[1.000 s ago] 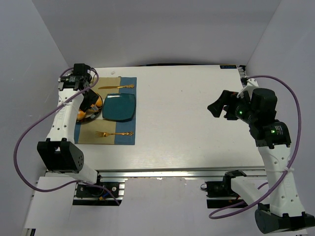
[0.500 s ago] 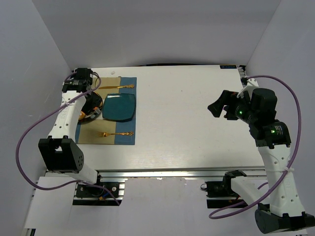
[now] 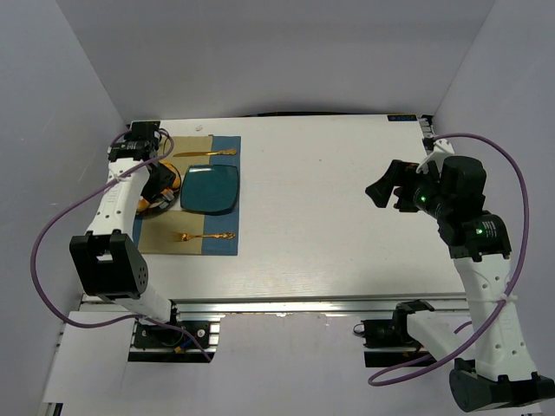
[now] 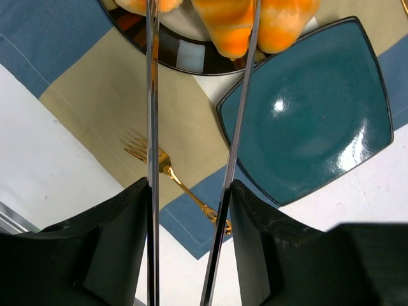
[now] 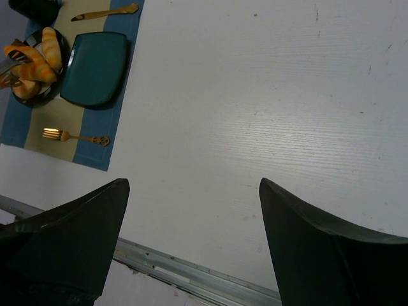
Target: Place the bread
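Nearest, right pincer (image 5: 192, 185) spread wide above the white counter (image 3: 347, 217); gold fork (image 4: 172, 175) on striped placemat (image 4: 95, 95); left pincer (image 4: 204, 13) apart, straddling one bread (image 4: 233, 29) in the dark bowl (image 4: 167, 56) of rolls (image 4: 287, 25) beside the teal plate (image 4: 312, 115); gold knife (image 3: 206, 153) farthest.

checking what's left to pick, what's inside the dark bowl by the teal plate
Golden-orange bread rolls lie piled in the dark bowl, at least two. The left gripper reaches in among them, jaws open. They hide the bowl's floor and any rolls beneath.
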